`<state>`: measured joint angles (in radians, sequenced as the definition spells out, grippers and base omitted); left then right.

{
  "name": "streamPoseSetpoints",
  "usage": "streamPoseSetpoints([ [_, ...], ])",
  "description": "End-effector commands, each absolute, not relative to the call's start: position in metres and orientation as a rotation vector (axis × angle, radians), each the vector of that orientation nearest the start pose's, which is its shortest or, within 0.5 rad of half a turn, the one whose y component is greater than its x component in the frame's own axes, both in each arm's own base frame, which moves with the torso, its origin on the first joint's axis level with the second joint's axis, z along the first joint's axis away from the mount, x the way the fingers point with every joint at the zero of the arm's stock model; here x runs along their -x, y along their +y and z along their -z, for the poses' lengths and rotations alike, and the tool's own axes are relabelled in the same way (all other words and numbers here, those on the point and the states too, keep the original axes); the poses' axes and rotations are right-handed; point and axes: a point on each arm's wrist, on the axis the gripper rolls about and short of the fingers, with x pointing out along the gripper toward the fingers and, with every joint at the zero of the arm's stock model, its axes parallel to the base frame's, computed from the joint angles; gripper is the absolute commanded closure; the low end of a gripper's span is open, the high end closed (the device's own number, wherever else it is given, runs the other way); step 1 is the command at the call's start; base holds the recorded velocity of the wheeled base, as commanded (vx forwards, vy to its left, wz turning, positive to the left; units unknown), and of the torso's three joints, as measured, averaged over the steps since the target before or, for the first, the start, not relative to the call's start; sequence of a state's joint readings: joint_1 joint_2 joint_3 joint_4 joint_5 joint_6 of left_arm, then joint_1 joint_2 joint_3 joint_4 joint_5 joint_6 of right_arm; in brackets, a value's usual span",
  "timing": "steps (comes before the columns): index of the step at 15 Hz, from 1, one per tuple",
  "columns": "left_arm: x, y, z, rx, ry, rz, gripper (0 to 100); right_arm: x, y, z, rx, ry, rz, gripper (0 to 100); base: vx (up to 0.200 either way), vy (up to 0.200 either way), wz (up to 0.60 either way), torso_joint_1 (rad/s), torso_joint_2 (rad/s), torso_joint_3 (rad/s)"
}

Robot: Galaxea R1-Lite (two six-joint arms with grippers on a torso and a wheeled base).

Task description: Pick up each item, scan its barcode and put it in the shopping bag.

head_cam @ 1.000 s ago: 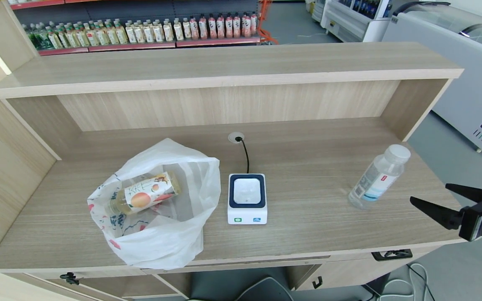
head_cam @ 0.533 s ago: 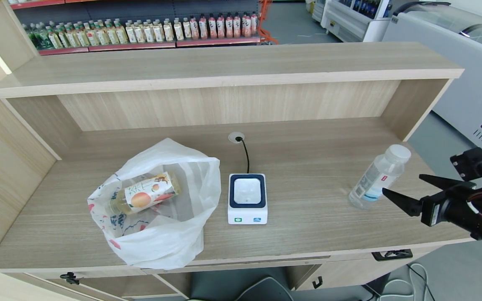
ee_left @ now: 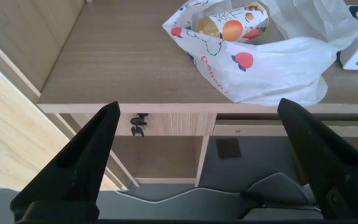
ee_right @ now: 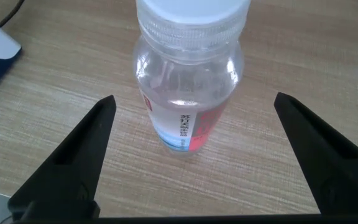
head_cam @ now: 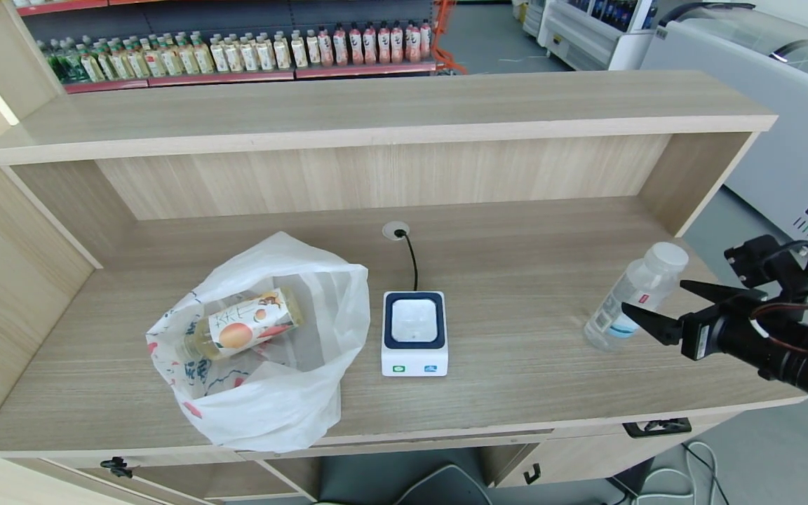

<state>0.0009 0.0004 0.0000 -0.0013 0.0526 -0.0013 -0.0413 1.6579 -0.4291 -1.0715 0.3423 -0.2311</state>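
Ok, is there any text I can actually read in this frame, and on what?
Nothing can be quoted.
Water bottle label: print too blurred to read.
Bagged bottle label: large characters, not legible.
Bag: printed pattern, no readable words.
Scanner: two small badges, unreadable.

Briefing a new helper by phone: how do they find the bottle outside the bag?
On the wooden counter, look right of the white scanner. The water bottle stands there: clear, white-capped, whereas the orange-labelled bottle lies inside the shopping bag.
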Motion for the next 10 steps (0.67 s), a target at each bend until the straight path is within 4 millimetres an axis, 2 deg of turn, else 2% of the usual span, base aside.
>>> streamPoseSetpoints([
  [1,0.023,0.001,-0.076,0.002,-0.002,-0.055,0,-0.266,-0.001,-0.134,0.195,0.145,-0.33,0,0.0,0.0,0.0,0.0,0.0,0.0],
  [10,0.023,0.001,-0.076,0.002,-0.002,-0.055,0,-0.288,0.019,-0.13,0.198,0.138,-0.402,0,0.0,0.0,0.0,0.0,0.0,0.0],
])
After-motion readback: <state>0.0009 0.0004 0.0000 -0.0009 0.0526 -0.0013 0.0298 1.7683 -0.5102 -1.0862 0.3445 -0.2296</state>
